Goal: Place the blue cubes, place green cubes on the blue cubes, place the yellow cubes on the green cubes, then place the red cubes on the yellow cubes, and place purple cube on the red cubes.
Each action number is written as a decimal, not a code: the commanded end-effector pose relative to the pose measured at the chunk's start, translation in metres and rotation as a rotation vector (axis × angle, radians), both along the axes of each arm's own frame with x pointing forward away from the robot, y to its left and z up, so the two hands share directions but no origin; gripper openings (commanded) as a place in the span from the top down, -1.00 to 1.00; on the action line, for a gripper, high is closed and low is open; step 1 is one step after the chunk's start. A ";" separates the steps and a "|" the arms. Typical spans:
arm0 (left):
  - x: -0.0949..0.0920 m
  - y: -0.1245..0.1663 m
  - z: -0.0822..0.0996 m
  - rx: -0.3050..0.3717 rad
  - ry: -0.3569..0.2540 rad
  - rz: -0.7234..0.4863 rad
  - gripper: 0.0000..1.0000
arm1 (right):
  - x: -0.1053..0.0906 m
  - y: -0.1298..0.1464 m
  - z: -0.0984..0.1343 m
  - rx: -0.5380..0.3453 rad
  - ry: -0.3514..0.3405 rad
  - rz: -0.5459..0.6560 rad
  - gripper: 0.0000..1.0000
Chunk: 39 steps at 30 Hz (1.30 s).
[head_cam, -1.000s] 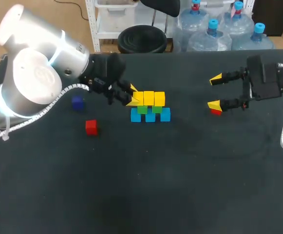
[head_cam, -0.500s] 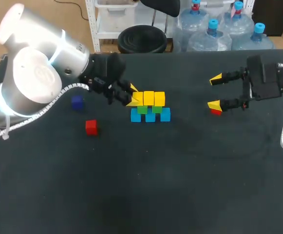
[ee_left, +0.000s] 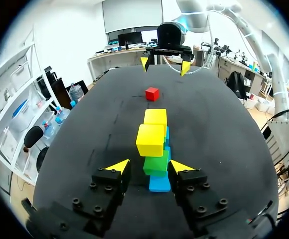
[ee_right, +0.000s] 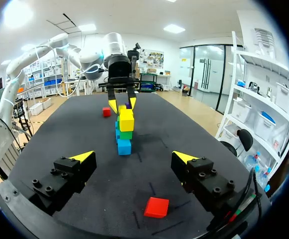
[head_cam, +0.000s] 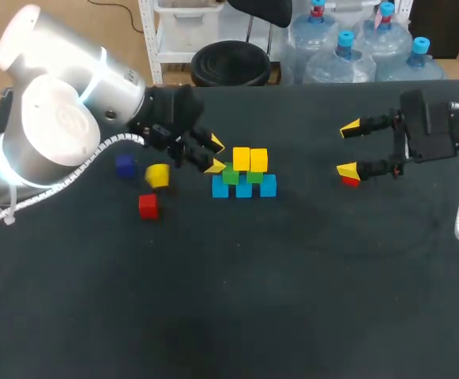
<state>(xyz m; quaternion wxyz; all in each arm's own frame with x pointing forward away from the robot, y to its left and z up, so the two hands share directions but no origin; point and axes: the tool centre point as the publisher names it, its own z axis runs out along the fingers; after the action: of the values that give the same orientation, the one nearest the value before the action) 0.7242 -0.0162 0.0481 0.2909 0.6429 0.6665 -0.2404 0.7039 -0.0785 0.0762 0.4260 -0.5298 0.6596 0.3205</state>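
Observation:
Three blue cubes [head_cam: 244, 188] form a row, with two green cubes [head_cam: 231, 175] on them and two yellow cubes [head_cam: 250, 159] on top. A third yellow cube [head_cam: 157, 175] lies tilted on the table to the stack's left. My left gripper [head_cam: 213, 155] is open at the stack's left end; in its wrist view the gripper [ee_left: 149, 167] has the green cube [ee_left: 155, 163] between its untouching fingers. One red cube [head_cam: 148, 205] and a dark purple cube [head_cam: 125, 165] lie at the left. My right gripper [head_cam: 349, 148] stands open over another red cube [ee_right: 156, 207].
The dark table [head_cam: 292, 276] stretches wide in front of the stack. My left arm's big silver body [head_cam: 55, 118] covers the table's left rear corner.
My left gripper's fingers have spread. The yellow cube that was between them at the stack's left end now lies on the table, left of the stack. My right arm has not moved.

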 end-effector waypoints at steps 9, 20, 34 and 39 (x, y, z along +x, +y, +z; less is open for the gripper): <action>0.008 0.020 0.010 0.026 -0.032 0.035 0.07 | 0.000 0.001 -0.001 0.001 -0.002 0.000 -1.00; -0.002 0.083 0.016 0.078 -0.091 0.072 0.00 | 0.000 0.001 -0.001 0.001 -0.002 0.000 -1.00; -0.003 0.155 0.003 0.131 -0.095 0.043 -1.00 | 0.000 0.001 -0.001 0.001 -0.002 0.000 -1.00; 0.004 0.172 0.003 0.145 -0.116 0.012 -1.00 | 0.000 0.001 -0.001 0.001 -0.002 0.000 -1.00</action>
<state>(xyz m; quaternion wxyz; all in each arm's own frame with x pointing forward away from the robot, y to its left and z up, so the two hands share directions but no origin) 0.7257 0.1482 0.0500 0.2862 0.6662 0.6729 -0.1468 0.7039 -0.0784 0.0762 0.4259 -0.5299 0.6596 0.3205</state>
